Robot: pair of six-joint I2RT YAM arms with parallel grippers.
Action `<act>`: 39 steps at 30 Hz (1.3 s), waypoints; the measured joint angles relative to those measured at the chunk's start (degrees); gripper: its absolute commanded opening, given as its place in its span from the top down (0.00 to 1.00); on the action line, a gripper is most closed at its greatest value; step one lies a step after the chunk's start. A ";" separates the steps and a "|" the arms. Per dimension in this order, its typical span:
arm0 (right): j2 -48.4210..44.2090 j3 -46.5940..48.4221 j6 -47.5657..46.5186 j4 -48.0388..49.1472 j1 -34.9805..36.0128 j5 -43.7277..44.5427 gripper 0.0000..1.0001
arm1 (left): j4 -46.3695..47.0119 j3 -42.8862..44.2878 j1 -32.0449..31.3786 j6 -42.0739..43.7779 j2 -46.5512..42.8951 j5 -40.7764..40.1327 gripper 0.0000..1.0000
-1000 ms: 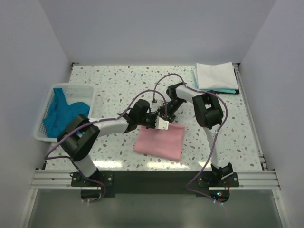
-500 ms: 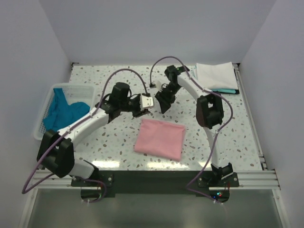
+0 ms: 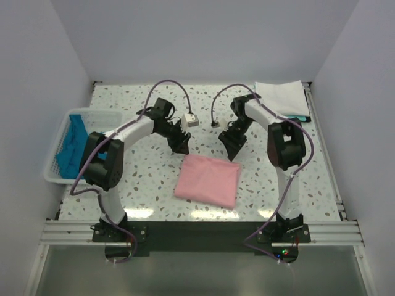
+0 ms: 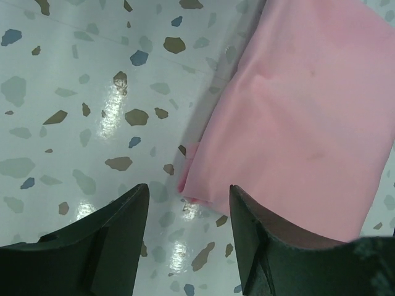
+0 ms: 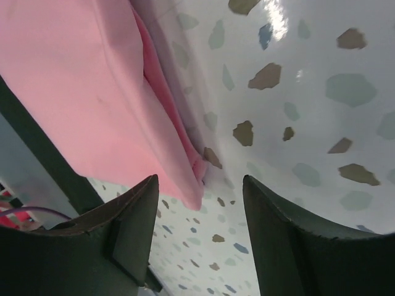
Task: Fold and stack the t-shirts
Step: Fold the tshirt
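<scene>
Both hang wide open, holding nothing: left gripper (image 3: 181,145) and right gripper (image 3: 235,148), poised over the far corners of the folded pink t-shirt (image 3: 208,180).

White arm links, black joints, purple cables, black hand fingers.

Pink, white and teal cloth on a speckled desk.
The pink shirt (image 3: 208,180) is plain light pink; the desk (image 3: 142,179) is white with grey, brown and blue flecks. A white shirt (image 3: 281,97) lies over what seems a teal edge (image 3: 296,118). The teal shirt (image 3: 74,145) sits in a white lattice basket (image 3: 99,114). The left gripper (image 3: 181,147) and right gripper (image 3: 235,148) are black, the cables (image 3: 166,82) purple.
</scene>
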 measured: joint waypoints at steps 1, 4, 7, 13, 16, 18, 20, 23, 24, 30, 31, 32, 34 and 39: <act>0.00 -0.98 0.22 -0.13 0.13 0.22 0.39 | -0.85 0.79 -0.02 0.04 0.92 0.17 0.40; 0.00 -2.49 1.18 -0.70 0.63 1.31 0.38 | -3.04 4.07 -0.02 0.17 3.82 0.79 0.40; 0.04 -2.36 1.57 -0.63 0.68 1.33 0.41 | -4.81 6.80 -0.02 0.33 6.47 1.40 0.40; 0.17 -2.27 0.98 -0.63 0.63 1.31 0.46 | -6.99 7.28 -0.04 0.76 8.48 1.60 0.40; 0.17 -2.27 0.17 -0.63 0.63 1.44 0.51 | -7.72 7.28 -0.11 0.92 8.57 1.97 0.39; 0.17 -2.27 -0.33 -0.63 0.63 1.60 0.53 | -7.78 7.28 -0.17 0.94 8.83 2.32 0.39; 0.17 -2.29 -0.70 -0.63 0.63 1.75 0.53 | -7.78 7.26 -0.22 0.94 9.35 2.40 0.39; 0.17 -2.69 -1.42 -0.55 0.63 1.81 0.52 | -7.78 7.26 -0.46 0.94 10.58 2.38 0.41; 0.17 -2.99 -1.64 -0.61 0.63 1.84 0.52 | -7.78 7.26 -0.50 0.94 10.95 2.38 0.42; 0.17 -5.03 -2.89 -0.63 0.66 2.82 0.51 | -7.76 7.19 -0.81 1.27 11.39 2.38 0.49; 0.17 -5.18 -3.08 -0.59 0.72 2.82 0.56 | -7.80 7.19 -0.81 1.31 11.39 2.38 0.50; 0.17 -5.40 -3.32 -0.57 0.76 2.86 0.59 | -7.78 7.19 -0.81 1.33 11.39 2.38 0.54; 0.17 -5.92 -3.82 -0.57 0.85 3.02 0.75 | -7.78 7.19 -0.81 1.33 11.39 2.38 0.60; -0.09 -6.32 -4.57 -0.63 1.03 3.76 0.96 | -7.85 7.19 -0.81 1.66 11.39 3.13 0.95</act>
